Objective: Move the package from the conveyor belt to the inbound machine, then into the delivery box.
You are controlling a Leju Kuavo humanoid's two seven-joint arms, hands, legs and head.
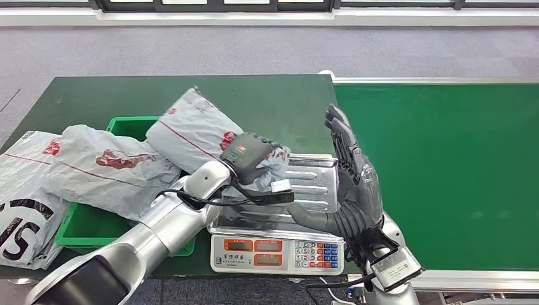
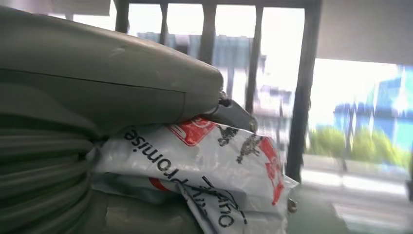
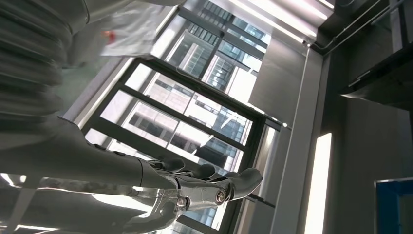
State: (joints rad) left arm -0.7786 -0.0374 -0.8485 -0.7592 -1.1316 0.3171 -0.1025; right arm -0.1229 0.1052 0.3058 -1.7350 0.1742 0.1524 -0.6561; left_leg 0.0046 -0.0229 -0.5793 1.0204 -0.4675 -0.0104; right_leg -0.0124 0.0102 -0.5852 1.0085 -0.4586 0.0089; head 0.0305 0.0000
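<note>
A grey plastic mail package [image 1: 194,130] with red print hangs lifted and tilted between the green bin [image 1: 130,124] and the scale's steel pan [image 1: 311,184]. My left hand [image 1: 249,157] grips its near corner; in the left wrist view the crumpled package [image 2: 214,165] is pressed under the fingers [image 2: 146,83]. My right hand [image 1: 351,166] stands upright over the right edge of the pan, fingers straight and apart, holding nothing. The right wrist view shows its fingers [image 3: 214,187] extended against windows.
The scale [image 1: 277,251] with its keypad sits at the table's front edge. A second grey package [image 1: 108,168] lies over the green bin, and another bag [image 1: 25,197] hangs off the table's left. The green conveyor belt [image 1: 445,171] runs on the right.
</note>
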